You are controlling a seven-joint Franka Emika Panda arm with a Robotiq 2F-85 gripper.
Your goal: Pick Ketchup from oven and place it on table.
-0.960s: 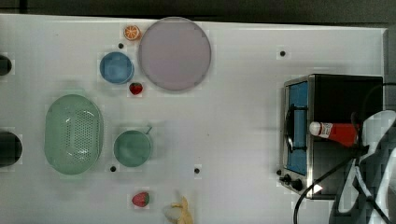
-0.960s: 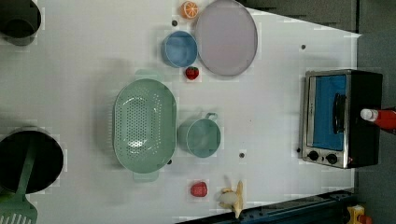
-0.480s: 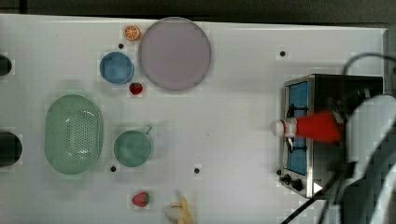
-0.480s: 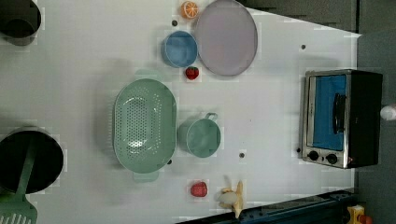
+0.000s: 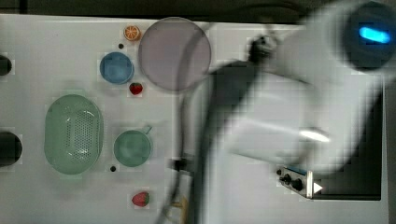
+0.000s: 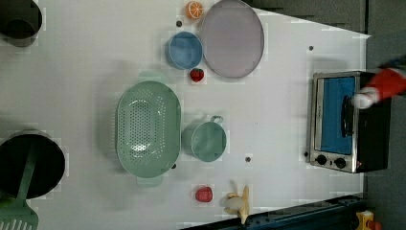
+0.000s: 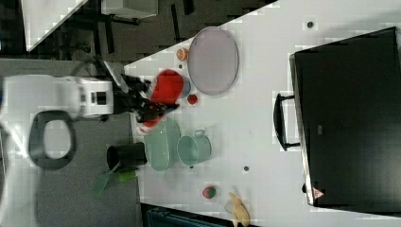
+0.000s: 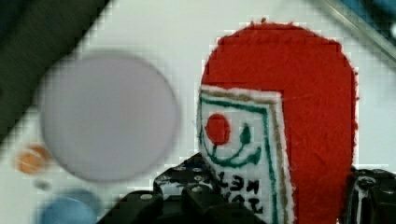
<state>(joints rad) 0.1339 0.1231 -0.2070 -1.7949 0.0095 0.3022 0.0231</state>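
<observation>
Carrying the Ketchup (image 8: pixel 299 116) pinched between its fingers, the gripper (image 7: pixel 149 101) holds the bottle in the air, clear of the oven (image 6: pixel 348 122) and not yet set on the table (image 6: pixel 86 62). In the wrist view the red felt body and its white label sit clamped between the black jaws, with the lilac plate (image 8: pixel 109 119), the orange slice (image 8: pixel 30 158) and the blue bowl (image 8: pixel 70 210) on the white surface beyond, which suggests the arm is swinging the bottle out over open tabletop to find a free spot. The left view catches the bottle, white cap (image 6: pixel 360 99) leading, lying level above the oven's door handle at the tabletop's oven end. The door looks shut, so the bottle is judged to be already out. A green colander (image 6: pixel 148 128) and a teal cup (image 6: pixel 207 140) crowd the table's middle, and a strawberry and a banana (image 6: pixel 238 203) lie near one long edge; the bare stretch between cup and oven looks the likeliest landing place. What remains, by this reading, is lowering and releasing.
</observation>
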